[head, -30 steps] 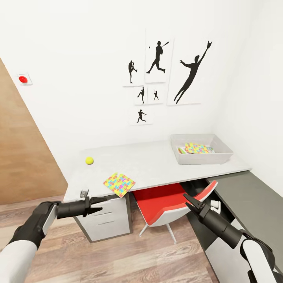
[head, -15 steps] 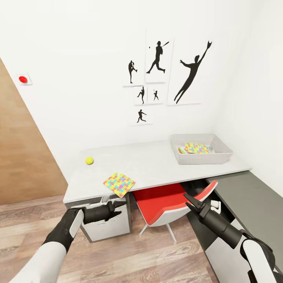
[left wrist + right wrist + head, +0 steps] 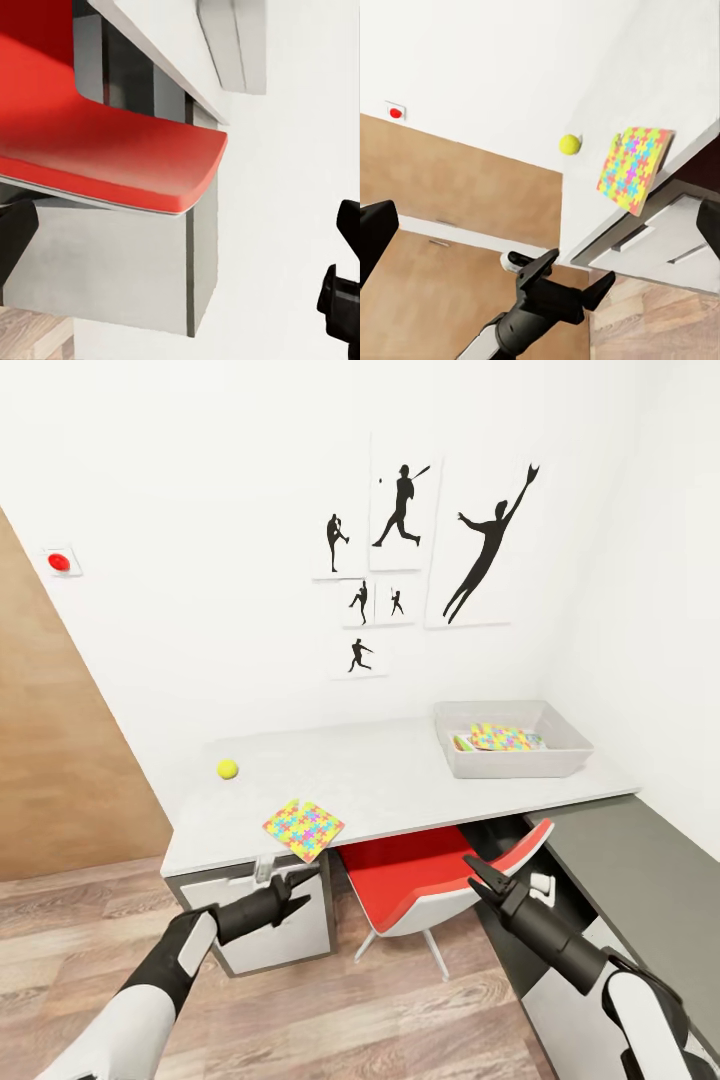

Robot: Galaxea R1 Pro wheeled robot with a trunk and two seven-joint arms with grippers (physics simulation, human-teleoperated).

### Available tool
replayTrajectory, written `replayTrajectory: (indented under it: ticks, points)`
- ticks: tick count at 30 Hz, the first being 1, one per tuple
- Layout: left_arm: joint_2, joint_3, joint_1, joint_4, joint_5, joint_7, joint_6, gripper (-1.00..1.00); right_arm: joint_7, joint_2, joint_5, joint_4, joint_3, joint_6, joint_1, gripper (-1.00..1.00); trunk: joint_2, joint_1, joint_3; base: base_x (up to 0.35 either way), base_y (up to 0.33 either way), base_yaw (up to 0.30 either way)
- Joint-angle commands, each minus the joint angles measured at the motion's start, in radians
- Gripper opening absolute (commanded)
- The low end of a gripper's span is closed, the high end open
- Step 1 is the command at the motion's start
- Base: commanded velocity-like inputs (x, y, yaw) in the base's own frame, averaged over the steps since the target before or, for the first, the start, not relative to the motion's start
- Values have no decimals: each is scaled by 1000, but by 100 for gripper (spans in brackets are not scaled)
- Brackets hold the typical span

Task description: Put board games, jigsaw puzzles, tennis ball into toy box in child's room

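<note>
So the jigsaw puzzle [image 3: 303, 829] is sitting right at the front edge of the table [image 3: 400, 780], one corner poking out over the lip, turned like a diamond. From the right wrist view we're seeing that same puzzle [image 3: 634, 169] hanging past the edge above the drawer unit [image 3: 660, 240]. The tennis ball [image 3: 227, 768] is resting further back and to the left, well apart from the puzzle, with bare tabletop all around it.

Over at the far right end, the toy box [image 3: 512, 762] is sitting toward the back and close to the side wall. It's holding another jigsaw puzzle [image 3: 500, 737] plus a bit of a board game [image 3: 463, 742] peeking out beneath it.

We're holding our left gripper [image 3: 296, 883] just below the table's front edge, in front of the drawer unit [image 3: 270, 930], almost under the overhanging puzzle corner. Its fingers are spread apart with nothing between them. Our right gripper [image 3: 478, 872] is hovering in front of the red chair [image 3: 420, 875] tucked under the table, fingers also parted and holding nothing.

There's wood floor [image 3: 330, 1010] open between the arms, and a dark grey surface [image 3: 640, 880] is running along the right wall.
</note>
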Motion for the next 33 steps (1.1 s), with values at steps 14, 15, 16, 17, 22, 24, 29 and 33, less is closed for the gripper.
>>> replayTrajectory:
  ticks: [14,15,16,17,22,24,29,33]
  points:
    - [8,112,-1,3,3,3,1,100,9,-13,-2,27,1,-53,-1,100,-2,1,-2,70,0,0]
    - [7,113,0,3,3,3,1,100,9,-13,-2,27,1,-53,-1,100,-2,1,-2,104,0,0]
    - [4,113,0,3,2,3,1,100,9,-13,-3,26,1,-53,-1,100,-2,1,-2,66,0,0]
    - [2,114,0,3,2,3,0,100,9,-13,-3,26,0,-53,-1,100,-2,1,-2,42,0,0]
    - [-3,115,0,15,2,4,-18,100,9,-11,-2,27,0,-53,-1,100,-2,1,-2,18,0,0]
    - [-2,117,0,30,3,4,-23,100,9,-9,-2,26,0,-53,-1,100,-2,1,-2,17,0,0]
    - [0,119,0,42,3,5,-26,100,9,-10,-2,27,0,-53,-1,100,-2,1,-2,143,0,0]
    - [-1,119,0,44,3,5,-27,100,9,-11,-2,27,0,-53,-1,100,-2,1,-2,69,0,0]
